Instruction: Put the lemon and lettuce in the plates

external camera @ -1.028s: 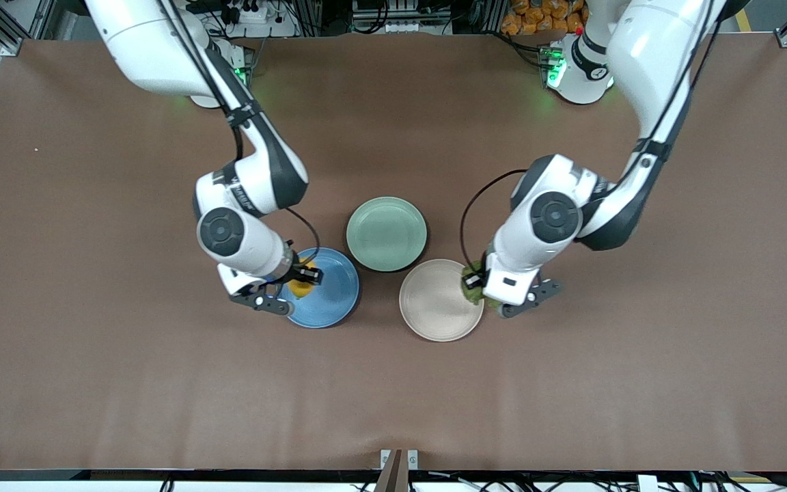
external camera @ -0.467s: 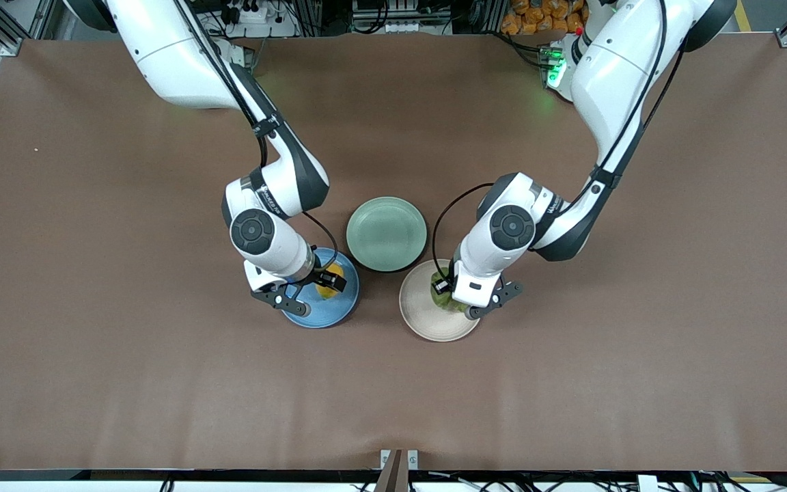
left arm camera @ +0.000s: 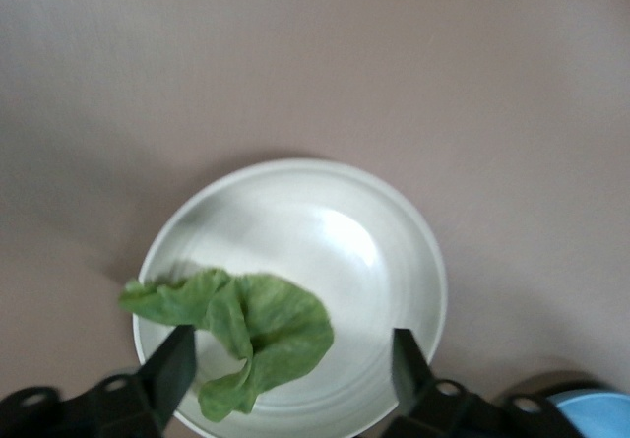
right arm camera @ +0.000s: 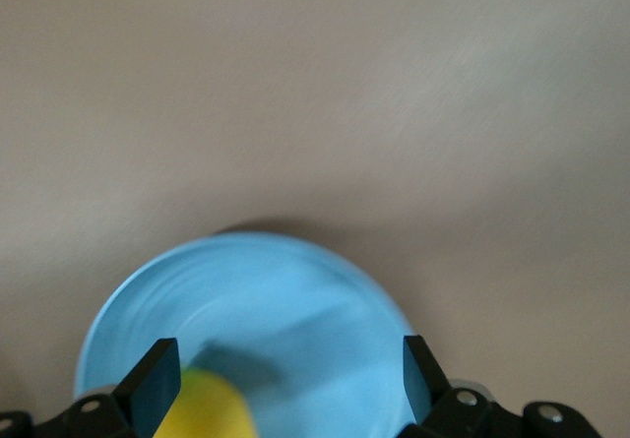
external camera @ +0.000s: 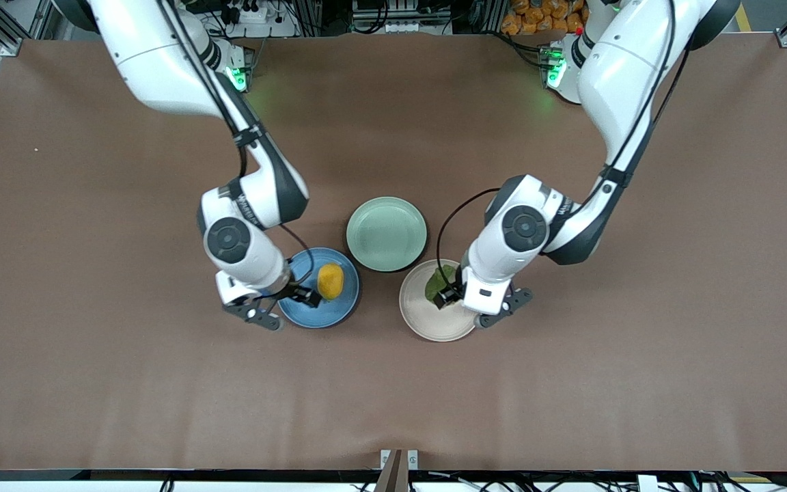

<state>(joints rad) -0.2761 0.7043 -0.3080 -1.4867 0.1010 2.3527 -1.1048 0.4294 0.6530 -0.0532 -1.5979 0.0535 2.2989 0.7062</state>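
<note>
Front view shows 3 plates grouped mid-table: a blue plate (external camera: 311,311) toward the right arm's end, a beige-white plate (external camera: 421,318) toward the left arm's end, and a mint-green plate (external camera: 387,234) between them and farther from the front camera. Writing runs along each arm's wrist housing, but it is too small to read. The lemon (external camera: 330,281) lies in the blue plate, on the part toward the mint-green plate, its long axis running roughly toward and away from the front camera. The lettuce (external camera: 438,283) lies in the beige-white plate near the rim that faces the mint-green plate (part of the leaf is hidden under the wrist here). The right gripper (external camera: 283,295) is over the blue plate's rim, beside the lemon; the left gripper (external camera: 465,301) is over the beige-white plate. Left wrist view fills in what the high camera cannot: the gripper's 2 fingers (left arm camera: 177,359) stand wide apart and hold nothing, with the crumpled lettuce (left arm camera: 251,335) resting between them on the beige-white plate (left arm camera: 394,231), one end drooping over the rim. Right wrist view likewise shows spread, empty fingers (right arm camera: 157,379), the lemon (right arm camera: 207,410) lying on the blue plate (right arm camera: 295,290) just beside one finger.
</note>
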